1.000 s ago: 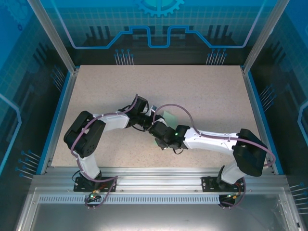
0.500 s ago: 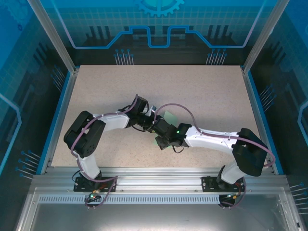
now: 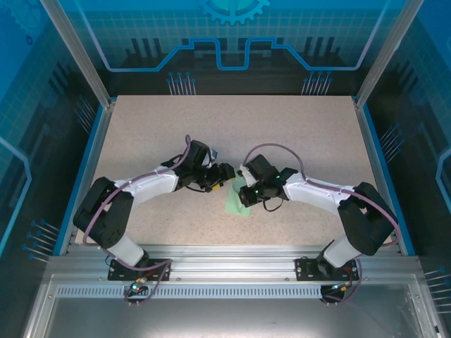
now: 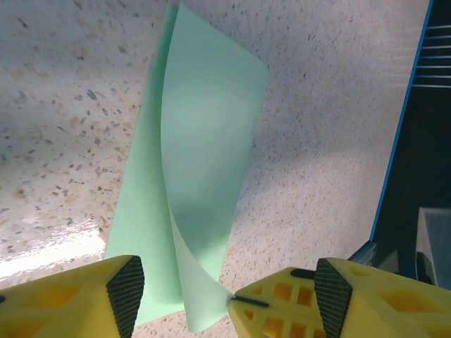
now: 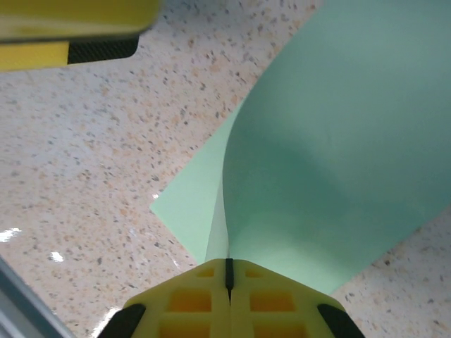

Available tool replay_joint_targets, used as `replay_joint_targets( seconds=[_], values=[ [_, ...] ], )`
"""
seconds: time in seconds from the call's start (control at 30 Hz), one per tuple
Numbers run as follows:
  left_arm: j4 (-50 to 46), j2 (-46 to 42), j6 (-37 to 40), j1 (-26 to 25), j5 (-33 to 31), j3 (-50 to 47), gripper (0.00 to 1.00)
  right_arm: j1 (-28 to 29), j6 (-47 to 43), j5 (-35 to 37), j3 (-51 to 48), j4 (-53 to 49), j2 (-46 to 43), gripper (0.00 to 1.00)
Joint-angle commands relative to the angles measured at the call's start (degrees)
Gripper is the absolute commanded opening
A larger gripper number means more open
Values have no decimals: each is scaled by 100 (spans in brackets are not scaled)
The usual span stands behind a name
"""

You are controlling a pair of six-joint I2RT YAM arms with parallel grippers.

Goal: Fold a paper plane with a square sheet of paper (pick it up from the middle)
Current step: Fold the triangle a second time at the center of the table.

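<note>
Jaws: right gripper [image 5: 227, 271] pinched flat on edge of square sheet of paper [image 5: 338, 141]; lifted flap curls up over lower layer. left gripper [image 4: 225, 296] wide, curled flap standing beyond fingers, not clamped. Sheet part-folded on table [image 3: 296, 134], between both grippers, lower layer flat. Step judged: laying flap over for fold. To do well: hold pinch firm, carry edge low and square onto opposite edge, align before pressing crease. Risk: hasty pull drags lower layer.

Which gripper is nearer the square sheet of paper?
Right. The right gripper is shut on the raised edge of the square sheet of paper; the left gripper is open clear of the sheet, not gripping.
</note>
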Motion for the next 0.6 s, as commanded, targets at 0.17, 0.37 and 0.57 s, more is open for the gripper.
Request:
replay_joint_targets(
  seconds=[0.17,0.37,0.57],
  values=[
    [164,-323,221,-34,-29,-460,51,-608,-737,-1273,267,-122,529,4],
    [251,-270,225,-223,104,-497,42,-964,-905,-1465,314,-236,702,5],
    [433,32,97,-489,185,-362,38,-1245,-1129,-1673,396,-358,865,6]
  ],
)
